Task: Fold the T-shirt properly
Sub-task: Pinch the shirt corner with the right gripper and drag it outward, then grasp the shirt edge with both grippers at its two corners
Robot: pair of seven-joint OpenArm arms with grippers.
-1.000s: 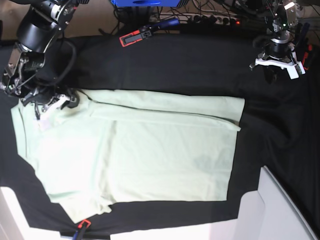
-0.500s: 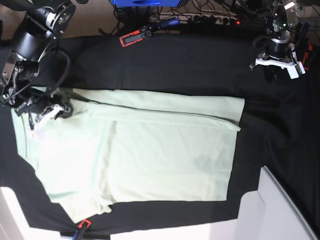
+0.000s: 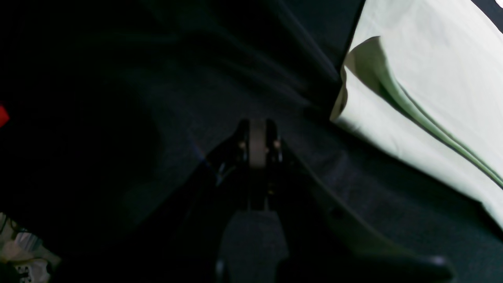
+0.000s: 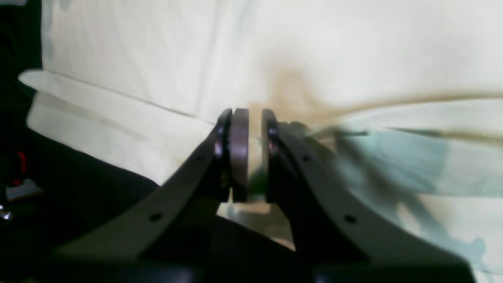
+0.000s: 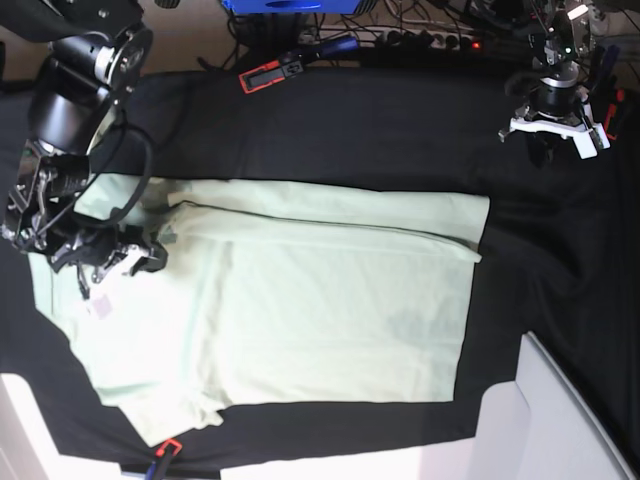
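The right gripper (image 5: 100, 265) has travelled down the base view and a little toward the shirt's middle, from the upper collar-side edge of the T-shirt (image 5: 330, 300) to a spot lower on the cloth. The fabric under it has been dragged along, so a bare strip of pale green now shows above the gripper where its fingers covered it before.

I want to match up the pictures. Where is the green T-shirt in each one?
Base: the T-shirt lies spread across the middle, left of centre.
Left wrist: only its edge shows, at the upper right.
Right wrist: it fills the top and right, with the right tool over it.
Shared landmark: the black table cloth, also in the left wrist and right wrist views.
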